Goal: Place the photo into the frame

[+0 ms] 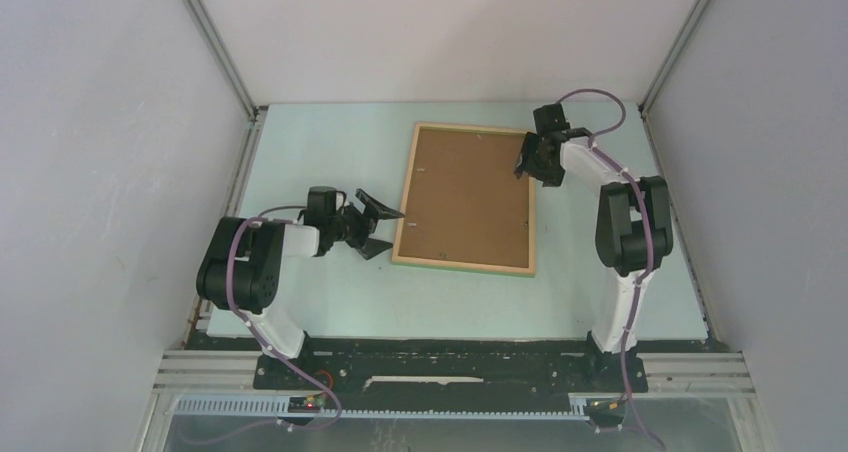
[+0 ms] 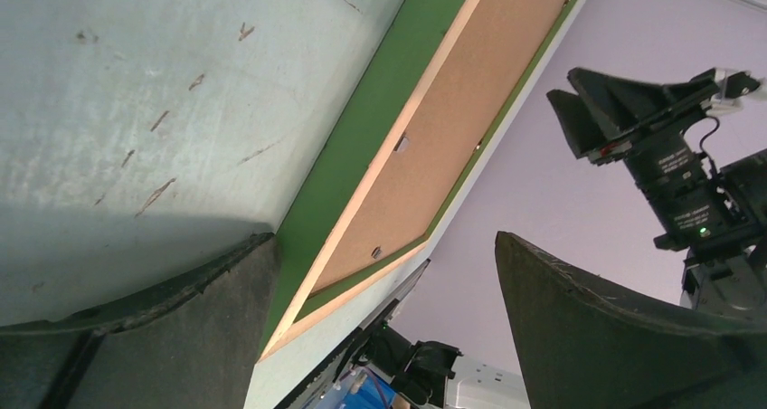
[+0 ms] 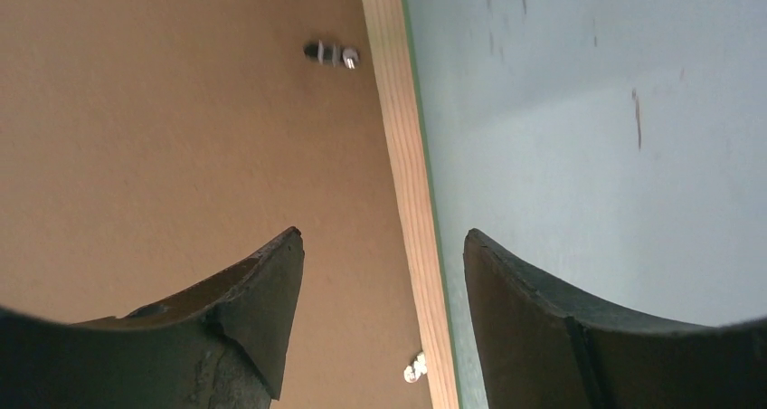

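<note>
Shows the photo (image 1: 465,197) as plain, unpatterned brown, bordered by the light natural wood of the frame (image 1: 460,263), with a thin green line along its 6 o'clock edge. Dots the brown with small silver tabs (image 3: 332,54). Sets both on a pale mint table (image 1: 330,152) flecked with short dark scratches. Pairs a black left gripper (image 1: 385,230) at 9 o'clock and a black right gripper (image 1: 530,170) at 1 o'clock with white-and-black arms (image 1: 625,302) and purple cables (image 1: 590,94). Backs everything with pale grey walls (image 1: 100,172).

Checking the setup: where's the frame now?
In the overhead view the frame lies flat mid-table, left gripper at its near-left edge, right gripper over its far-right edge.
</note>
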Controlling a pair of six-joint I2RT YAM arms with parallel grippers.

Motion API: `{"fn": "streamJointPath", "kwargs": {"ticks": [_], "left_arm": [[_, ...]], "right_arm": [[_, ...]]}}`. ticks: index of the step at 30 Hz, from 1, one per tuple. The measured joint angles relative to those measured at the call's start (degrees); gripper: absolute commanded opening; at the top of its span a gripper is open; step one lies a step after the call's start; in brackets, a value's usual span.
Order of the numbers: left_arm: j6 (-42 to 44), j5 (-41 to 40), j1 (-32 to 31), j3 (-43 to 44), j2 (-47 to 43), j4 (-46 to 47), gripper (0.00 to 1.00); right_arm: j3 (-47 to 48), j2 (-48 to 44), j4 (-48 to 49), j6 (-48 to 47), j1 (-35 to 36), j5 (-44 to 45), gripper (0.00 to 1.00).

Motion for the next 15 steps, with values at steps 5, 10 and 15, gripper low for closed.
{"fn": "streamJointPath", "kwargs": {"ticks": [5,10,15], "left_arm": [[-0.61,0.0,-0.07,-0.55,0.0,1.03,1.0],[-0.98,0.0,-0.17,-0.68,0.0,1.4,1.0],[-1.49,0.02,-0.24,-1.07,0.0,2.14,1.0]], "right_arm": [[8.52,6.38,-1.55,-1.79,-0.11,1.27,0.69],[13.07,11.08,-2.89,-3.21,-0.39,1.57,0.61],[14.91,13.77,-3.19,-3.98,-1.03,1.07,0.55]]}}
